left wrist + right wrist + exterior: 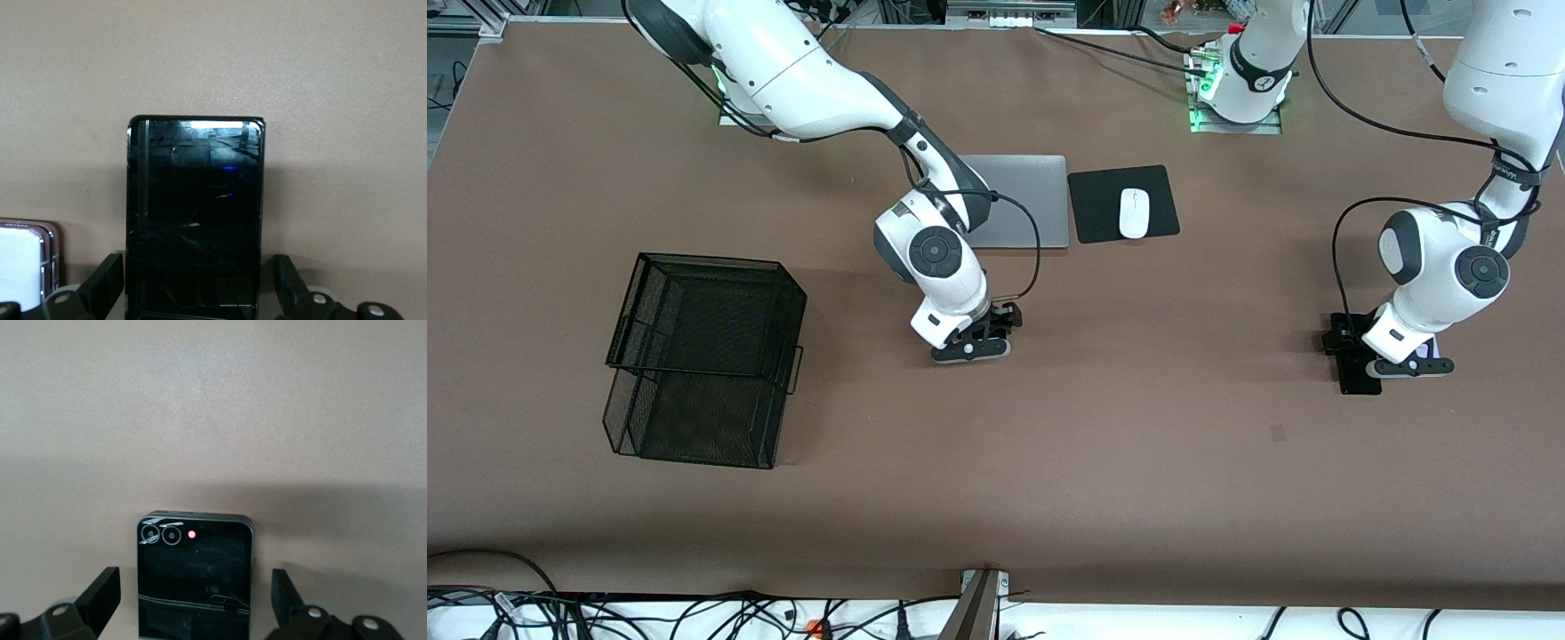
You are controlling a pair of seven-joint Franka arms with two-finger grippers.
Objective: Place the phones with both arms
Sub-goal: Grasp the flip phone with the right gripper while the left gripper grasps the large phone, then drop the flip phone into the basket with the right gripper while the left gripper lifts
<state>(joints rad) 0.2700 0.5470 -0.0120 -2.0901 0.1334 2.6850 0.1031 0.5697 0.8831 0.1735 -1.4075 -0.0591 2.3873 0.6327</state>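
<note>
Brown matte tabletop (1138, 462), seen from a high camera facing two white robot arms. Left gripper (1409, 366) low over a long black phone (195, 220) toward the left arm's end of the table, fingers (101, 280) spread wide on either side of the slab, apart from its edges, nothing held. Just beside that slab, lying flat, a pale lilac-white phone (23, 263), mostly hidden under the gripper in the front view. Right gripper (971, 347) low over a small squarish black phone (195, 580) near the table's middle, fingers (100, 593) likewise wide apart, flanking it without contact, nothing held. Farther from the front camera, a grey laptop (1023, 200), closed, beside a black mouse pad (1094, 204) bearing a white mouse (1134, 213). Toward the right arm's end, a black wire-mesh rack (704, 356) with two tiers.
</note>
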